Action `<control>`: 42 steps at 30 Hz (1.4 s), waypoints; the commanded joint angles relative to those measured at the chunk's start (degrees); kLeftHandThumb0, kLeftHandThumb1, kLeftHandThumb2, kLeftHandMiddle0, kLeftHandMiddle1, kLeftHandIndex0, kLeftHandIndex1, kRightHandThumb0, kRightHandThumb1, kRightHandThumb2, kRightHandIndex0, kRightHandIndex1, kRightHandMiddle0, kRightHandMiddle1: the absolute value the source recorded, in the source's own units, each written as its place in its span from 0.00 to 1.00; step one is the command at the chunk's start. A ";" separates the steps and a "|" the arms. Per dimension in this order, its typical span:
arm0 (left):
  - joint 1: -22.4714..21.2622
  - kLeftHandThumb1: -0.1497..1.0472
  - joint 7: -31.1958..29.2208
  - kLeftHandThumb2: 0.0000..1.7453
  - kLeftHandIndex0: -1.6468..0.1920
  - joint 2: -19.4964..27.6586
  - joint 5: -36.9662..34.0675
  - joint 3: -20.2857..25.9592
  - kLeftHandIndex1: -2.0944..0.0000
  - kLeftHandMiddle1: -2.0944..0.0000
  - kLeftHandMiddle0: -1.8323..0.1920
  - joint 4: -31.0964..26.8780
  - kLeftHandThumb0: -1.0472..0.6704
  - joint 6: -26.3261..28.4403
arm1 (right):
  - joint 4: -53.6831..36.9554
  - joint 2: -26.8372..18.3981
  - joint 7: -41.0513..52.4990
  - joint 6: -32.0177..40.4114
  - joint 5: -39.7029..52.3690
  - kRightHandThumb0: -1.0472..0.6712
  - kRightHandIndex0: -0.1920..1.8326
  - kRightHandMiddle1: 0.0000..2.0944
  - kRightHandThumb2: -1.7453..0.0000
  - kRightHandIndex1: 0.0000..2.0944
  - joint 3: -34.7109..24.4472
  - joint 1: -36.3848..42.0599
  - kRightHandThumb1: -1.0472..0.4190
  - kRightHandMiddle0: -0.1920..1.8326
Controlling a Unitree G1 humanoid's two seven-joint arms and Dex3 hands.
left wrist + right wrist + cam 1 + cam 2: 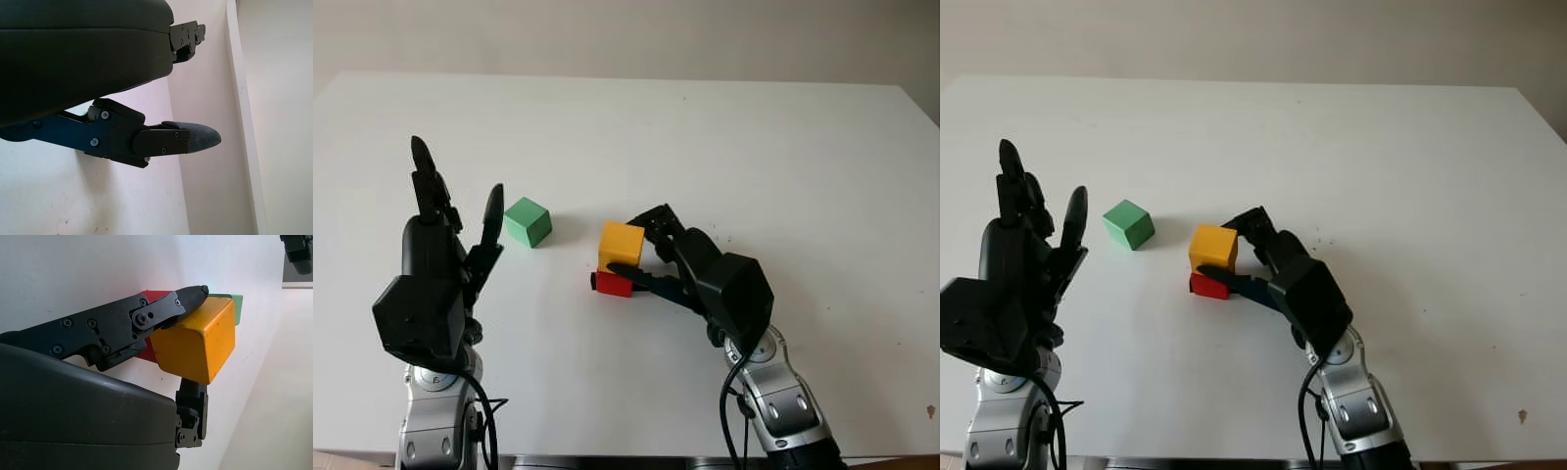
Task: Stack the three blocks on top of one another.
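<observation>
The right hand (641, 257) grips the yellow block (621, 245), which sits on the red block (613, 283). The green block (528, 221) lies just beside the open left hand (445, 240), the nearer hand to fetch it.

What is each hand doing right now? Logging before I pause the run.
Left hand: open, raised beside the green cube-shaped block.
Right hand: shut on the yellow cube-shaped block, which sits atop the red block.
</observation>
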 commanded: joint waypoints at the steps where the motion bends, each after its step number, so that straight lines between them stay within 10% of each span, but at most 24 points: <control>1: 0.64 1.00 0.20 0.22 1.00 -0.16 -0.06 -0.14 0.99 0.97 1.00 -0.63 0.27 -0.34 | 0.04 -0.45 0.33 -0.31 -0.04 0.31 0.18 0.87 0.97 0.02 0.07 0.42 0.00 0.09; 12: 0.59 1.00 0.44 0.22 1.00 -0.37 0.10 -0.19 0.99 0.97 0.99 -0.33 0.27 -0.49 | -0.98 -2.61 3.12 0.84 -1.23 0.22 0.03 0.18 0.97 0.02 1.07 0.49 0.04 0.06; 27: 0.98 1.00 0.45 0.23 1.00 -0.30 0.16 -0.33 0.99 0.97 0.99 -0.14 0.27 -0.94 | -1.11 -7.76 12.03 -5.29 2.26 0.13 0.00 0.00 0.97 0.00 0.42 0.61 0.02 0.00; 42: 1.04 1.00 -0.18 0.22 0.99 0.94 -0.07 0.74 0.98 0.97 0.99 -1.13 0.27 0.74 | 1.68 -11.76 19.35 -17.17 21.67 0.07 0.00 0.00 0.88 0.00 -16.41 -5.70 0.00 0.00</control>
